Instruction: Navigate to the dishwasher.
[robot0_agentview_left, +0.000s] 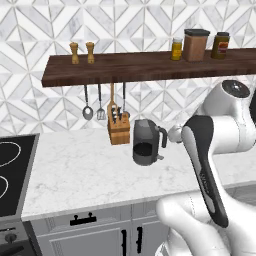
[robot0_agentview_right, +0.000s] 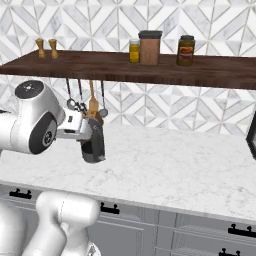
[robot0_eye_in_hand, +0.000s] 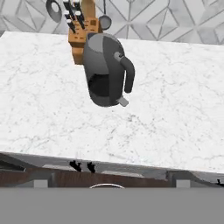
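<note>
Hand view: kettle (robot0_eye_in_hand: 105, 70) beside knife block (robot0_eye_in_hand: 81, 37)

White glossy arm (robot0_agentview_left: 220, 150), rounded fat links, dark grey joint caps. One link carries a long black inlay panel (robot0_agentview_left: 206, 175) with faint small lettering, unreadable. Round dark disc cap (robot0_agentview_right: 31, 89) tops the elbow joint, smooth bulbous white base shell below.

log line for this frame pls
task: go to dishwasher | facing: marble counter | on counter: grey kettle, knife block | left: stove | gripper: unclear
</note>
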